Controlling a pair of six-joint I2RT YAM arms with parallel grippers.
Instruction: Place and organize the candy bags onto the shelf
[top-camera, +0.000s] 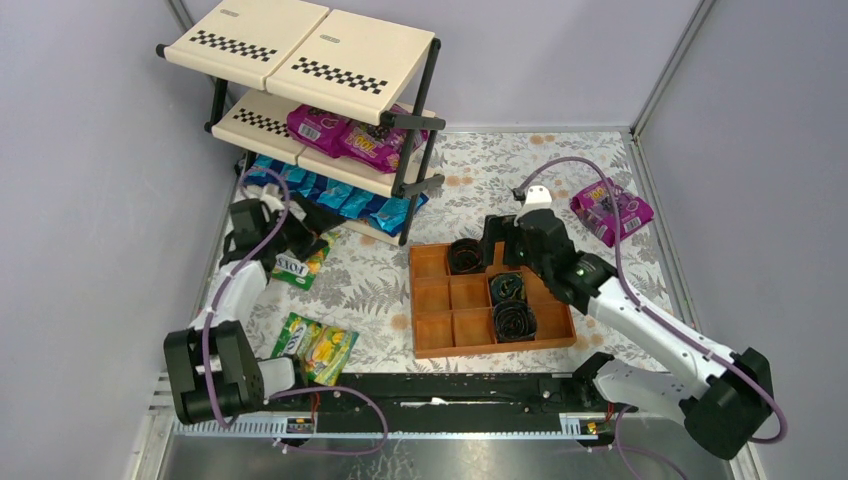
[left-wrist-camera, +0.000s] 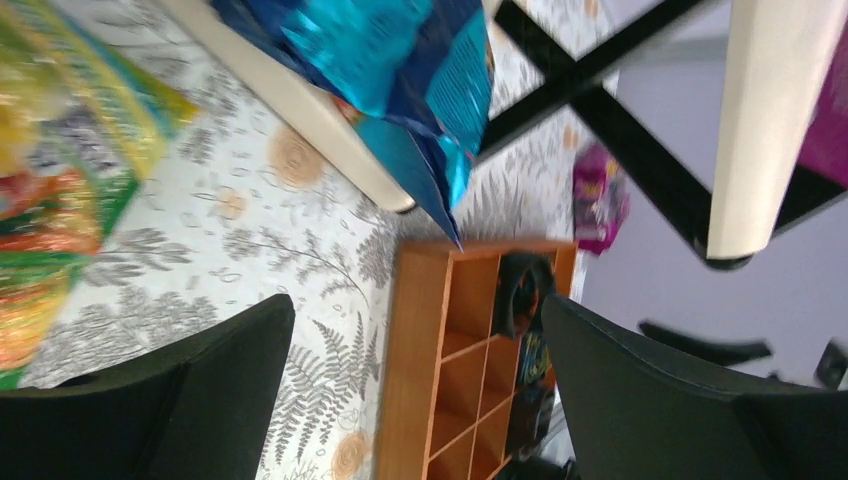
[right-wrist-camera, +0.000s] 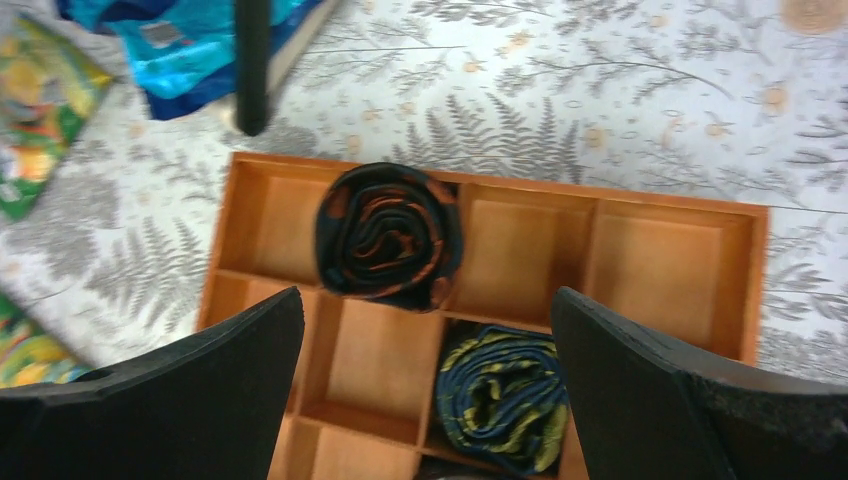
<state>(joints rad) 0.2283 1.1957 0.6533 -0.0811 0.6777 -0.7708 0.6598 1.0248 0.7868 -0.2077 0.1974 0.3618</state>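
The left gripper (left-wrist-camera: 417, 312) and right gripper (right-wrist-camera: 427, 302) are both gaping wide, holding nothing. Blue bags (top-camera: 345, 198) are overhanging the shelf's (top-camera: 300, 45) bottom tier, so a careless reach could be dragging them off. Green bags (top-camera: 297, 268) are lying before the shelf, and a purple bag (top-camera: 611, 210) is lying well to its right. A fern-print cloth (top-camera: 370, 280) is covering the table, and lilac walls (top-camera: 90, 150) are enclosing it.

A small enclosure seen from above. Three plain walls in pale lavender-grey close it in: the left wall (top-camera: 90, 150), the back wall (top-camera: 540, 60) and the right wall (top-camera: 760, 130). A thin metal strip (top-camera: 669, 70) runs down the corner where the back and right walls meet, and another lines the back left corner. The tabletop is covered by a white tablecloth (top-camera: 480, 180) printed with grey fern leaves and small tan flowers. Along the near edge lies a brushed grey metal ledge (top-camera: 450, 460). The light is soft and even, with only faint shadows on the cloth.
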